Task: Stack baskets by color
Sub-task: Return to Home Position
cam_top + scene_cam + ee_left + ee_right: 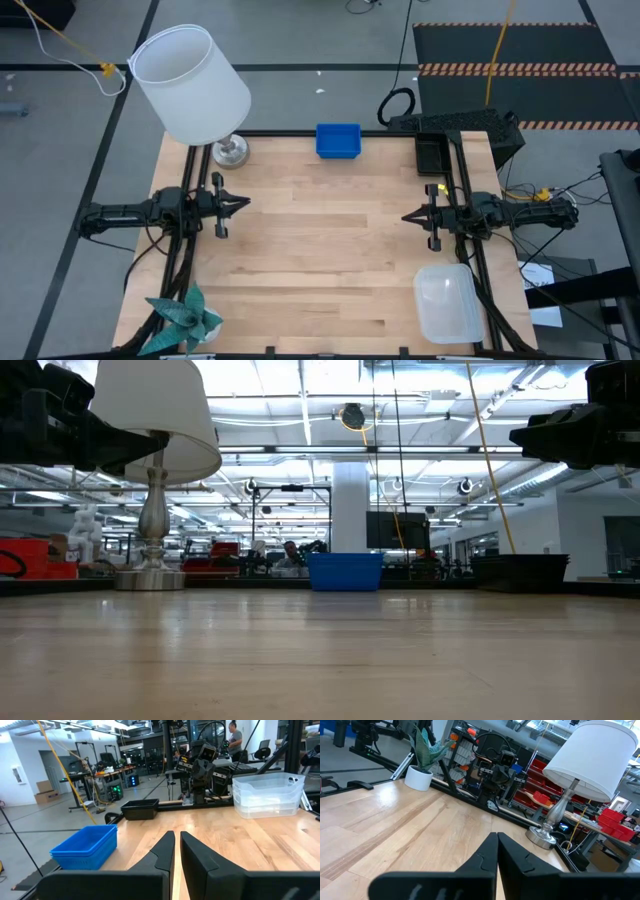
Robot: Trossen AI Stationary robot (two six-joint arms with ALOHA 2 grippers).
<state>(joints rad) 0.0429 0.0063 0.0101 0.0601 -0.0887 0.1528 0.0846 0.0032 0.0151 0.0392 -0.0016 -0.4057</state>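
A blue basket (338, 140) rests on its base at the middle of the table's far edge; it also shows in the low view (345, 571) and the left wrist view (86, 847). A black basket (432, 155) sits at the far right corner. Clear baskets (448, 303) stand nested in a stack (268, 795) at the near right corner. My left gripper (245, 204) hovers at the table's left side, level and shut, holding nothing. My right gripper (405, 216) hovers at the right side, facing it, shut and empty.
A lamp with a white shade (190, 85) stands at the far left corner. A teal paper plant in a white pot (185, 320) is at the near left corner. The bare wooden table (320, 250) lies between the two grippers.
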